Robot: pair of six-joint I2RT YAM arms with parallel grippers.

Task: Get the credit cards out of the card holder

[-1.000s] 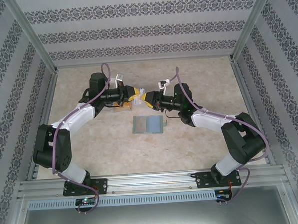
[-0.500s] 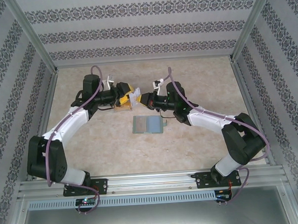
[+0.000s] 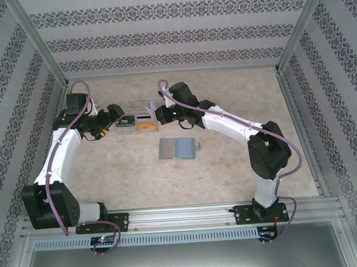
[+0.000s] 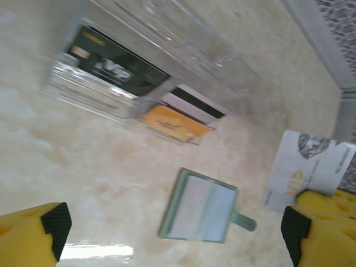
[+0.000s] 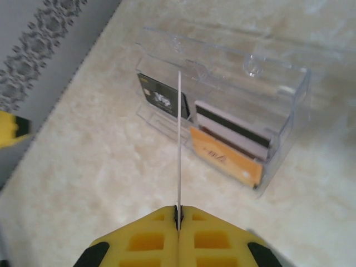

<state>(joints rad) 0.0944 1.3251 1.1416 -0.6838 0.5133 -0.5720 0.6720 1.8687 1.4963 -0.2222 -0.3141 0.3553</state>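
The card holder [image 3: 178,148] (sage green, opened flat, tab sticking out) is lying just in front of the tray [image 5: 267,72]. The left gripper [image 4: 175,231] is hanging at the tray's left end with its jaws spread wide. At the tray's right end, the right gripper [image 5: 178,214] is pinching a whitish card [image 4: 308,172]. A black card [image 4: 117,69] and an orange card [image 4: 175,122] are sitting inside the tray.

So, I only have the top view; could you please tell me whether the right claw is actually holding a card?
Observer: Yes, the right claw is shut on a white card, held on edge.
Operator: Thank you. What stands in the tray?
Observer: A black card in one compartment; in the other, an orange card with a striped card behind it.
Operator: And the left claw?
Observer: It is open, with nothing between its fingers.
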